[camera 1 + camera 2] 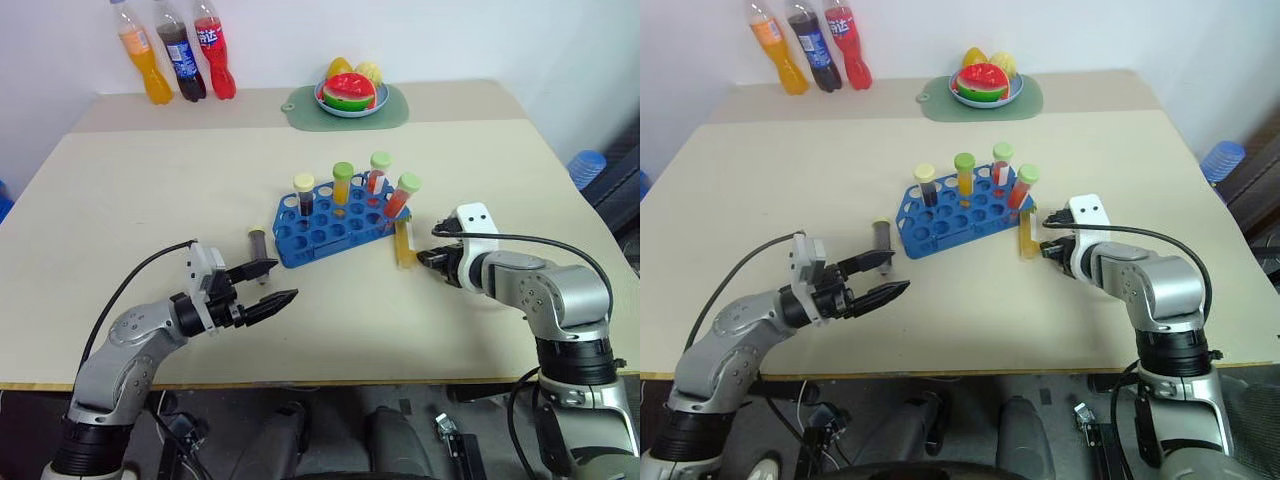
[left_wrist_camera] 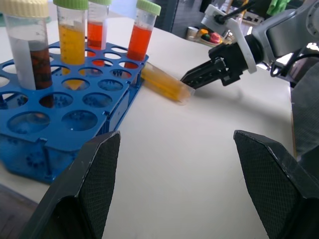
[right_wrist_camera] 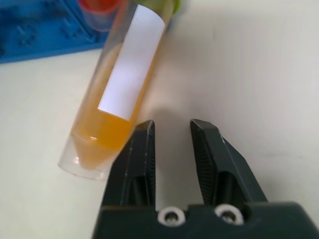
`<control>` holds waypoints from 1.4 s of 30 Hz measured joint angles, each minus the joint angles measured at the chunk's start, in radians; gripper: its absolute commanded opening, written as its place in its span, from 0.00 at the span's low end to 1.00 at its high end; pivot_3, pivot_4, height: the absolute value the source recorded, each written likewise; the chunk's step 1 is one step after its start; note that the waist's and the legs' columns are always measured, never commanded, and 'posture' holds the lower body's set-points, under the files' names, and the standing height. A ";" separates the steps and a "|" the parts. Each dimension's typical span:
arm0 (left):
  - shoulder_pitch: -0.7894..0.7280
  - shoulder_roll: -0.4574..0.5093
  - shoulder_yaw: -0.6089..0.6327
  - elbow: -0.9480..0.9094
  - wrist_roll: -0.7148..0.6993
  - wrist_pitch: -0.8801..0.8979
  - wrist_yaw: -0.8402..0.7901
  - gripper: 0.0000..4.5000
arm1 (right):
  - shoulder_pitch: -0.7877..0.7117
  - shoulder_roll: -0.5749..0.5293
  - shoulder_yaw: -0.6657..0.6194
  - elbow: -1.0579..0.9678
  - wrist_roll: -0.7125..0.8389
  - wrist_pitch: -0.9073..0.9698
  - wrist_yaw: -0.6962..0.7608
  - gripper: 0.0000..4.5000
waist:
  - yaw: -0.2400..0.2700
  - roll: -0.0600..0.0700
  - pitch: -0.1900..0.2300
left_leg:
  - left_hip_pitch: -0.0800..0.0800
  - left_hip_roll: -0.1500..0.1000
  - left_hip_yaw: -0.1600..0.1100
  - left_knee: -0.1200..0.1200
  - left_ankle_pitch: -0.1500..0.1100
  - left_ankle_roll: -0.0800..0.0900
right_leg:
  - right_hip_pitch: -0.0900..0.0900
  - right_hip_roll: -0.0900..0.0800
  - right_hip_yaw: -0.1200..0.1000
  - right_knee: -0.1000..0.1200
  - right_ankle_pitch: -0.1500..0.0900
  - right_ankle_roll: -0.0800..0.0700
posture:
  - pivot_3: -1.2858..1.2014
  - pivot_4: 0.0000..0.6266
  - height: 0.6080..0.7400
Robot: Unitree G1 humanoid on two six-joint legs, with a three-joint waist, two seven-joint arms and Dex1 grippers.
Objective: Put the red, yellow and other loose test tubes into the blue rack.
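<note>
Head cam: left arm bent in over the near table edge, left gripper roughly level, pointing toward the blue rack, fingers spread wide, nothing between them. Dark brown tube lies flat on the table just beyond the fingertips, beside the rack's left end. Right arm reaches in from the right, right gripper angled down with its tips at the lower end of the yellow tube, which lies flat against the rack's right end. Four capped tubes stand upright in the rack: dark with pale cap, yellow with green cap, red with label, red-orange with green cap.

Surface: beige table in two sections. At the far edge: three soda bottles, a green mat carrying a fruit plate. White wall behind, a blue stool off to the right.

Left wrist cam: both black fingers far apart, empty. Rack with standing tubes ahead; right gripper's tips pinched together at the end of the lying yellow tube.

Right wrist cam: fingers nearly together with a narrow gap, clamping nothing. Yellow tube with white label lies just beside the one finger, outside the jaws, its rounded end touching or nearly touching it; can't tell which.
</note>
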 measured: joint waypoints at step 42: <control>0.050 -0.029 -0.007 -0.045 0.000 0.002 0.052 0.84 | -0.213 0.259 -0.270 0.091 0.006 0.261 -0.115 0.99 | 0.002 0.001 0.001 | 0.000 0.000 0.000 -0.001 0.000 -0.001 | -0.004 0.000 0.000 0.000 0.000 0.000 | 0.52 0.24 1.00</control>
